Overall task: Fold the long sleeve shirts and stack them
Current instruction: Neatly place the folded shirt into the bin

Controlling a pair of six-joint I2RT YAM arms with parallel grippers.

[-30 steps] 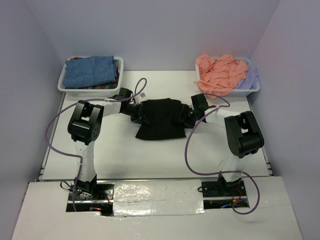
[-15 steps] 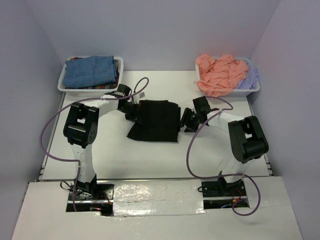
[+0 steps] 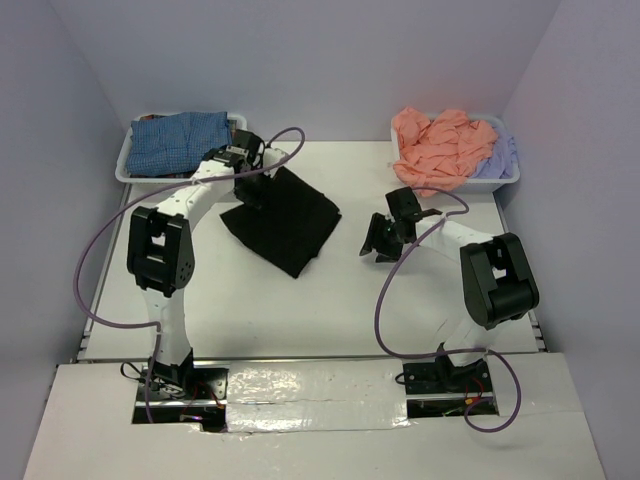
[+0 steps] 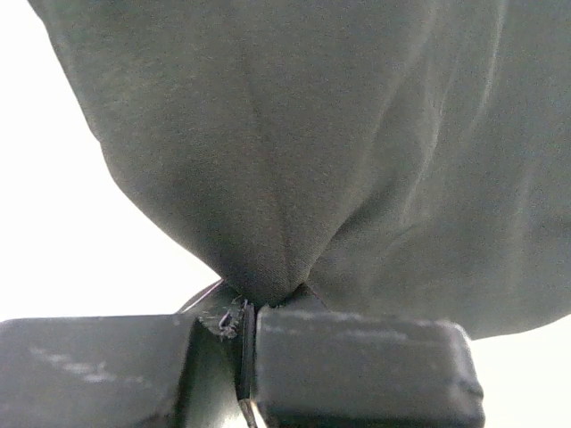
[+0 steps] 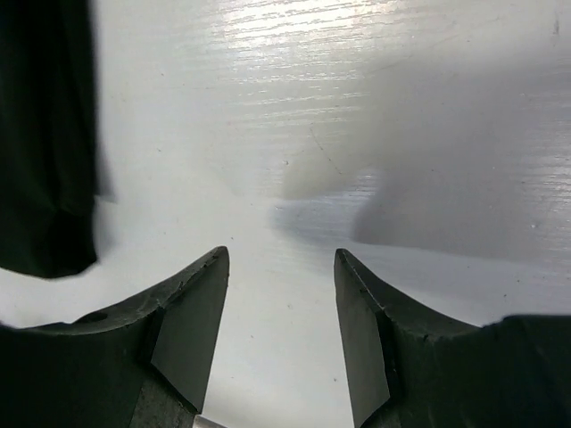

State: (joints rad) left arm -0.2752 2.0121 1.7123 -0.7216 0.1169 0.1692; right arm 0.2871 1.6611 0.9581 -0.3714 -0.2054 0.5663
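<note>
A folded black shirt [image 3: 282, 218] hangs tilted over the left middle of the table, held by the middle of its upper left edge. My left gripper [image 3: 250, 185] is shut on that edge; in the left wrist view the black cloth [image 4: 312, 152] bunches into the closed jaws of the left gripper [image 4: 248, 312]. My right gripper [image 3: 374, 245] stands open to the right of the shirt, apart from it. In the right wrist view the right gripper [image 5: 281, 267] has only bare table between its fingers, and the black shirt's edge [image 5: 45, 152] lies at the far left.
A white bin [image 3: 126, 166] at the back left holds a folded blue-checked shirt [image 3: 180, 142]. Another white bin [image 3: 505, 180] at the back right holds a crumpled salmon-pink shirt [image 3: 440, 145] and a pale lavender one [image 3: 500, 155]. Purple cables loop beside both arms.
The left gripper shut on the black shirt's edge and carried it up and toward the back left bin, so the shirt swung diagonal. The right gripper barely moved as the shirt drew away from it to the left.
</note>
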